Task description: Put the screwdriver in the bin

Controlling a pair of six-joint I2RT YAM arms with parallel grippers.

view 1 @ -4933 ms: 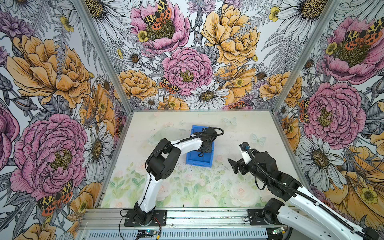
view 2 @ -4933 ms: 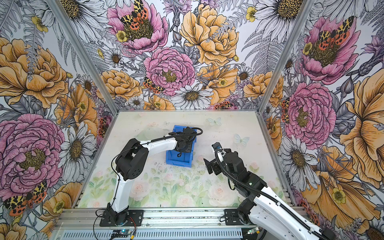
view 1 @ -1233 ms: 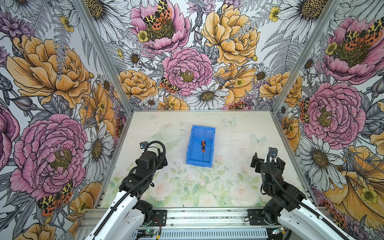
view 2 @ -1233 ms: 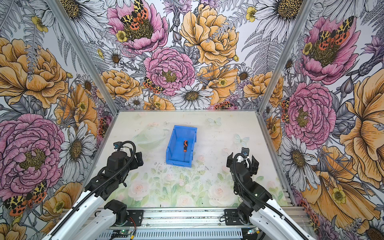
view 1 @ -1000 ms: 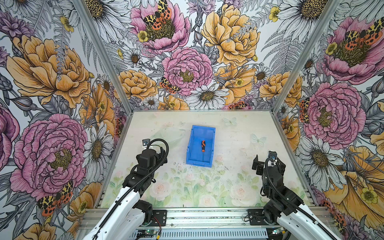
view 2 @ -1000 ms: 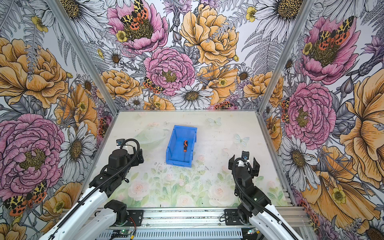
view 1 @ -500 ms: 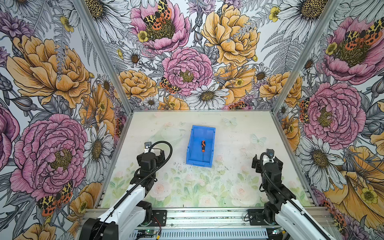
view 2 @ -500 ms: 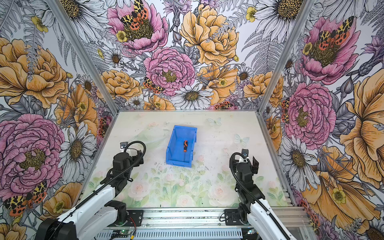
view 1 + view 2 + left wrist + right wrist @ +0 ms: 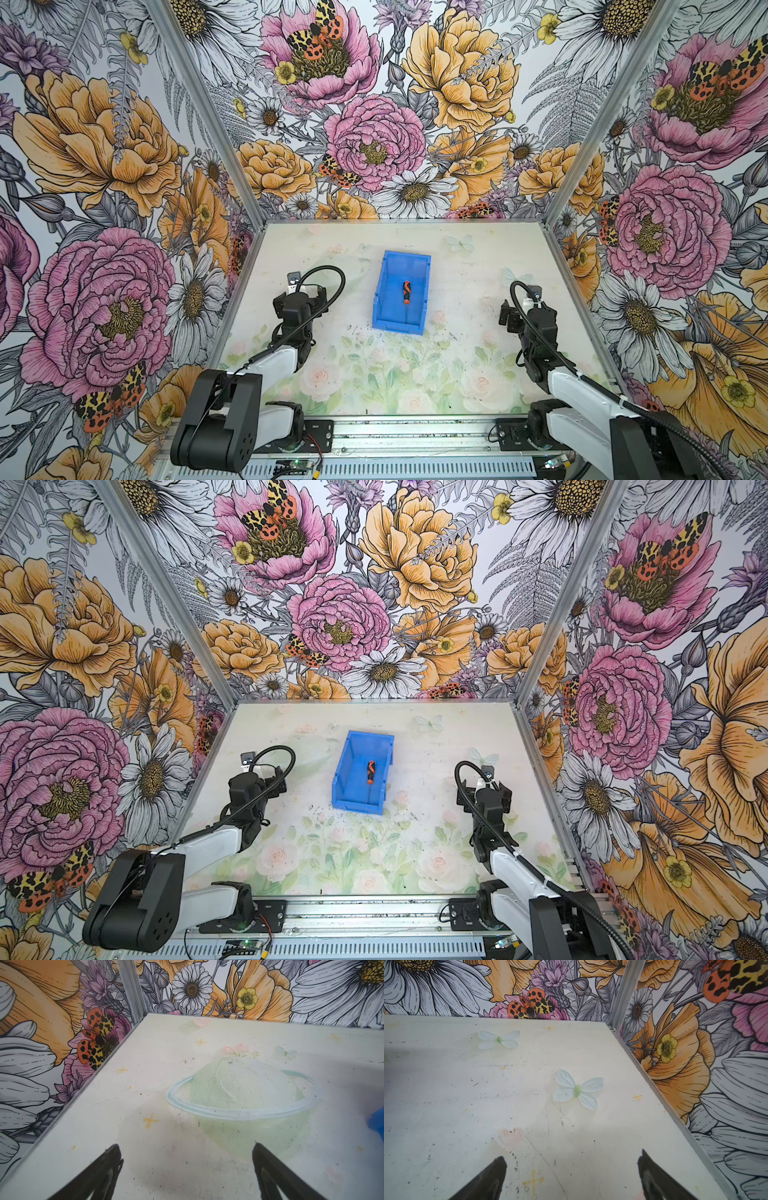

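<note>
Lying flat on the floor of the bin [image 9: 399, 327], which stands on the counter [image 9: 457, 365] near the middle of both top views, the screwdriver [image 9: 406, 292] points its orange-and-black handle toward the top of the frame and its thin shaft toward the bin's lower front lip. The left gripper [image 9: 305, 293], left of centre and well apart from the bin, is released, its dark fingers [image 9: 99, 1176] spread wide above the counter in the left wrist view. The right gripper [image 9: 523, 311], at the right of the frame, is likewise released, and it too is well apart from the bin.
</note>
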